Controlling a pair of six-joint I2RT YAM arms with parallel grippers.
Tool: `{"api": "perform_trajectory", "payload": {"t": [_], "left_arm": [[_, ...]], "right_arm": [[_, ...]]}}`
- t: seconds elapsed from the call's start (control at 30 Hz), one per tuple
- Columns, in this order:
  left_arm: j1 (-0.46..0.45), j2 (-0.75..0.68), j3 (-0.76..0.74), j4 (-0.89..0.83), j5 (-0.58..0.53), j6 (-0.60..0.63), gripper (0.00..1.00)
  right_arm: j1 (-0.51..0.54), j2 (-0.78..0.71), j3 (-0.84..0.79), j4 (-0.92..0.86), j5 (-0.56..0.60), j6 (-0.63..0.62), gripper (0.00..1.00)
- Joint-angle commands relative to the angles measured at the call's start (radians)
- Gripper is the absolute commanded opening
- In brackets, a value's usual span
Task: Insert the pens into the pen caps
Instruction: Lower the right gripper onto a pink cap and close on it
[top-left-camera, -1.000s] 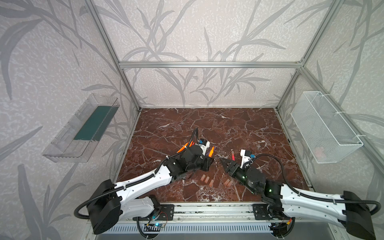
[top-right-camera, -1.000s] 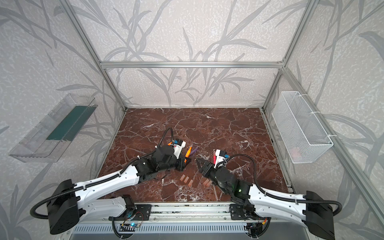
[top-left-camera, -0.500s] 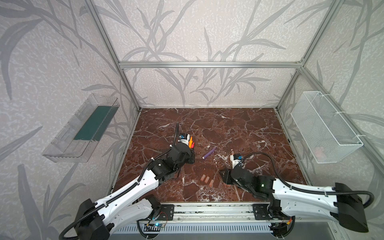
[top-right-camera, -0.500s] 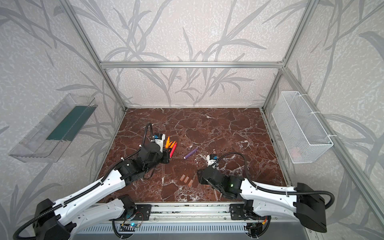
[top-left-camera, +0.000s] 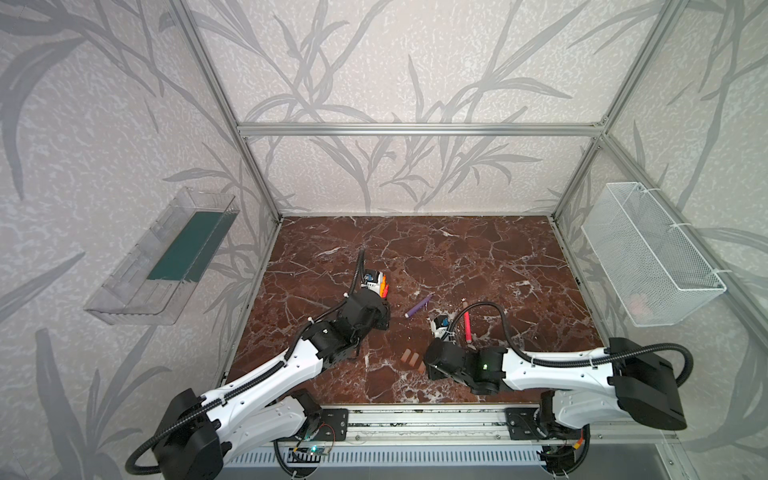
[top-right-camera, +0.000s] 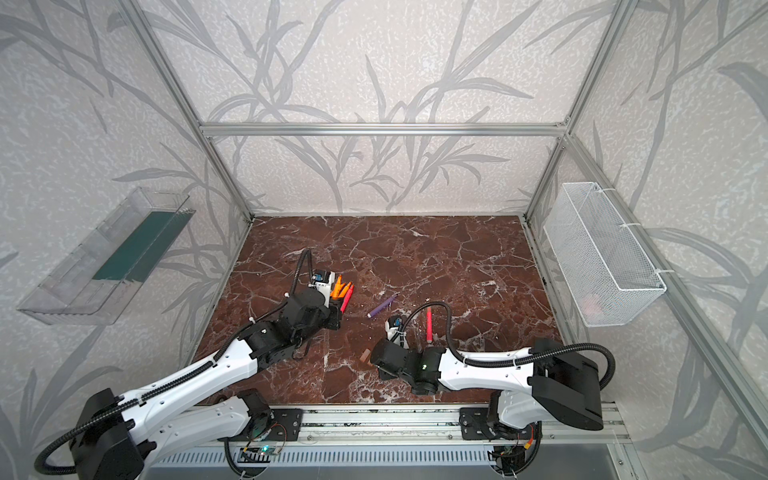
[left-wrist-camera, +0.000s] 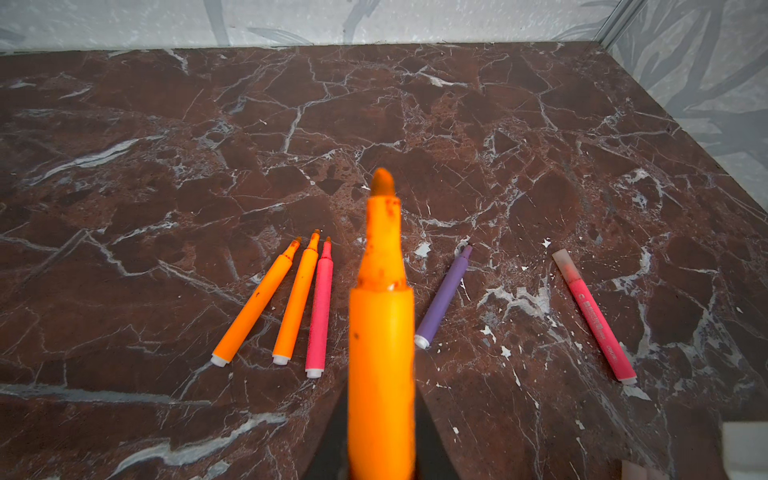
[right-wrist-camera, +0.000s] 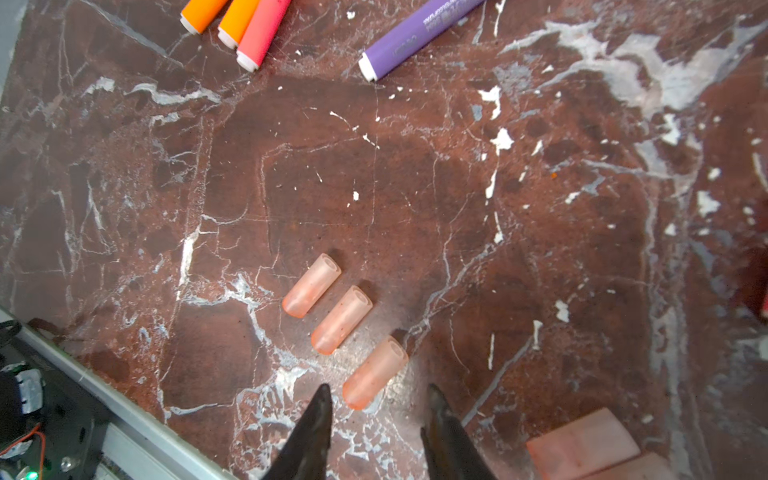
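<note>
My left gripper (left-wrist-camera: 381, 451) is shut on an orange pen (left-wrist-camera: 381, 332), whose bare tip points away over the table. On the marble lie two orange pens (left-wrist-camera: 253, 307) (left-wrist-camera: 296, 305), a red-pink pen (left-wrist-camera: 320, 313) and a purple pen (left-wrist-camera: 444, 301). Farther off lies a red-pink pen (left-wrist-camera: 596, 322) with a cap on its tip. Three loose pen caps (right-wrist-camera: 311, 286) (right-wrist-camera: 341, 320) (right-wrist-camera: 375, 372) lie in a row. My right gripper (right-wrist-camera: 379, 395) is open, and the nearest cap's closed end sits just between its fingertips (right-wrist-camera: 326, 395) without touching. In a top view the left gripper (top-left-camera: 376, 316) stands left of the purple pen (top-left-camera: 419, 305).
More pinkish caps (right-wrist-camera: 582, 440) lie close beside my right gripper. The aluminium front rail (right-wrist-camera: 124, 419) runs near the caps. A white mesh basket (top-left-camera: 648, 253) hangs on the right wall and a clear tray (top-left-camera: 162, 257) on the left wall.
My left gripper has drawn back to the left with the orange pen in it. My right gripper has swung toward the front edge over the caps, and its jaws have narrowed.
</note>
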Motion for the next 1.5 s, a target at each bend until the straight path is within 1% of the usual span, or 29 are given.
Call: {"api": "perform_trajectory", "payload": {"t": [0.0, 0.13, 0.33, 0.8, 1.13, 1.37, 1.47], "left_arm": [[-0.001, -0.032, 0.009, -0.002, -0.042, 0.012, 0.0], [0.0, -0.066, -0.007, 0.0, -0.061, 0.014, 0.0], [0.0, -0.058, -0.003, -0.003, -0.067, 0.012, 0.0], [-0.001, -0.045, 0.004, -0.009, -0.064, 0.009, 0.0], [0.0, -0.044, 0.003, -0.009, -0.067, 0.008, 0.0], [0.0, -0.042, 0.005, -0.009, -0.065, 0.008, 0.0], [-0.001, -0.04, 0.005, -0.005, -0.058, 0.009, 0.0]], "right_arm": [[0.013, 0.04, 0.04, -0.058, 0.029, -0.018, 0.37], [0.02, 0.105, 0.075, -0.068, 0.03, -0.024, 0.37], [0.032, 0.167, 0.112, -0.086, 0.04, -0.019, 0.37], [0.058, 0.215, 0.124, -0.153, 0.095, 0.016, 0.37], [0.067, 0.269, 0.179, -0.22, 0.128, 0.024, 0.36], [0.067, 0.311, 0.212, -0.263, 0.15, 0.039, 0.33], [0.067, 0.313, 0.203, -0.247, 0.145, 0.045, 0.32]]}}
